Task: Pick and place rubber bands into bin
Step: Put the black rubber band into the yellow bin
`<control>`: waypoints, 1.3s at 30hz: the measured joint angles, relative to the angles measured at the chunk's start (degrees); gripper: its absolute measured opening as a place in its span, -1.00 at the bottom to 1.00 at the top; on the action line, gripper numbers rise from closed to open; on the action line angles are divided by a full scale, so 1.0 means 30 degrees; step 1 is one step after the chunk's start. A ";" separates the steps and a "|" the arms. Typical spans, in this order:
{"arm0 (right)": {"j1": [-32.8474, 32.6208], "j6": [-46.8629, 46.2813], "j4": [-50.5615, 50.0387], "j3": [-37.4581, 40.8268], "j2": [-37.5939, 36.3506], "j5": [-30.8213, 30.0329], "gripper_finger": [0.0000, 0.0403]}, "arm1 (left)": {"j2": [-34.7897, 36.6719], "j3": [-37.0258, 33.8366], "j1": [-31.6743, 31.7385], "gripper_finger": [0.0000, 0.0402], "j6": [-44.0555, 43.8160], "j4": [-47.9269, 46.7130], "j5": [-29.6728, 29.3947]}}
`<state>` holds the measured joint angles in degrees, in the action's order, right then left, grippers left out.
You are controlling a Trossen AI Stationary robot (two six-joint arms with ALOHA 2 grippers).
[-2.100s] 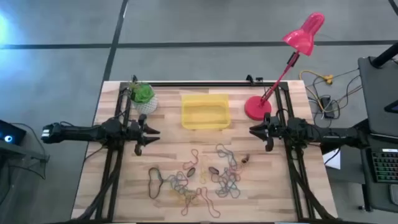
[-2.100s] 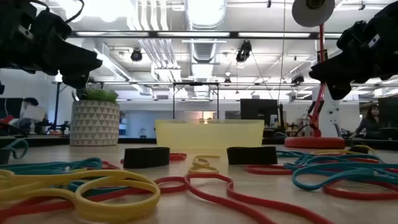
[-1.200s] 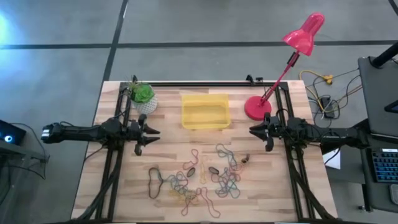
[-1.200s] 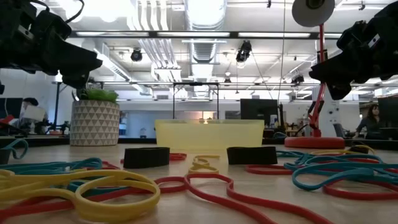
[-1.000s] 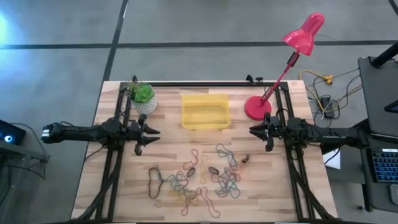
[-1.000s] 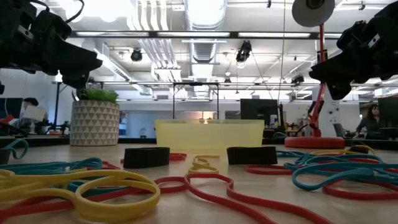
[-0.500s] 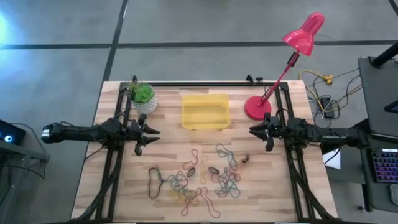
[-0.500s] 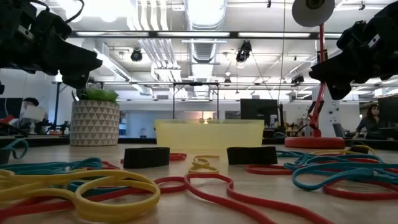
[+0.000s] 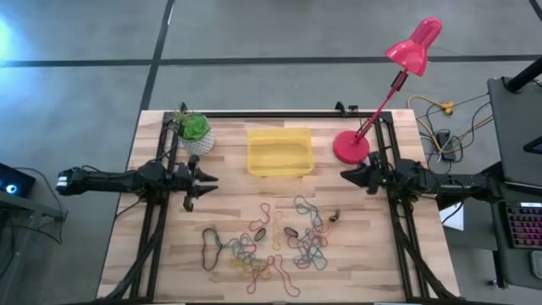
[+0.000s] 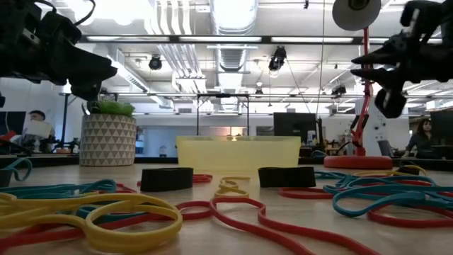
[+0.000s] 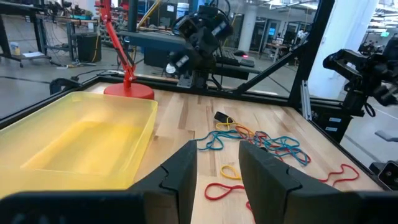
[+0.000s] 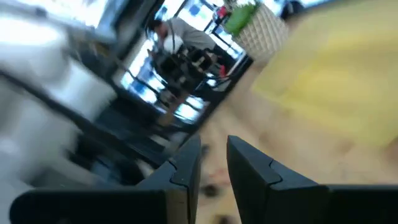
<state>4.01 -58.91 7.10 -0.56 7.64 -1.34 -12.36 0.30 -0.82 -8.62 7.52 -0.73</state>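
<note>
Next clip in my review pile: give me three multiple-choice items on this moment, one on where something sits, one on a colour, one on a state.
1. Where do the rubber bands lie?
A. Inside the bin
B. On the table's near half, in front of the bin
C. Around the lamp's base

2. What colour is the bin?
A. Translucent yellow
B. Red
C. White

3. What is in the left pincer?
A. A red band
B. The plant pot
C. Nothing; its fingers stand apart

Key:
1. B: the high view shows the bands scattered on the wood, apart from the bin.
2. A: it reads yellow in the high, low and left wrist views.
3. C: the left wrist view shows a bare gap between the fingers, above the table.
</note>
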 joint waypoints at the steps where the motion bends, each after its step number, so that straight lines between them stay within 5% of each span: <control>1: 0.0000 -0.1591 0.0004 0.0000 0.0000 -0.0097 -0.66 | 0.0000 0.0000 -0.0004 -0.48 -0.0014 0.0133 0.0000; 8: 0.0010 -0.5716 -0.0390 0.0000 0.0160 -0.3951 -0.66 | 0.0007 -0.0007 0.0000 -0.48 -0.3330 0.5598 0.0017; 16: 0.0007 -0.5353 -0.0301 0.0000 0.0153 -0.4082 -0.66 | 0.0001 -0.0007 -0.0007 -0.48 -0.6901 1.1793 -0.0178; 21: -0.0003 -0.1975 -0.0249 0.0000 0.0168 -0.3971 -0.66 | 0.0044 -0.0007 0.0000 -0.48 -0.4513 1.2164 -0.2598; 24: 0.0007 -0.2602 0.0393 0.0000 0.0168 -0.3916 -0.66 | -0.0242 -0.0007 -0.0005 -0.48 -0.5672 1.2184 -0.2895; 32: -0.0120 0.3699 1.0438 -0.0247 0.1172 0.2362 -0.66 | -0.2063 -0.0007 -0.0012 -0.48 -0.7852 1.2162 -0.3117; 34: -0.0502 0.5010 0.9348 -0.1359 0.1872 0.2773 -0.66 | -0.2989 0.0058 -0.0007 -0.48 -0.9108 1.2092 -0.2351; 39: -0.1741 0.7850 0.0201 -0.6001 0.5559 0.2760 -0.54 | -0.6486 0.1370 -0.0031 -0.48 -1.1698 1.1793 0.0475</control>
<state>-1.21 -35.36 7.71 -18.56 24.32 6.94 -31.82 4.40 -0.91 -43.72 42.89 0.69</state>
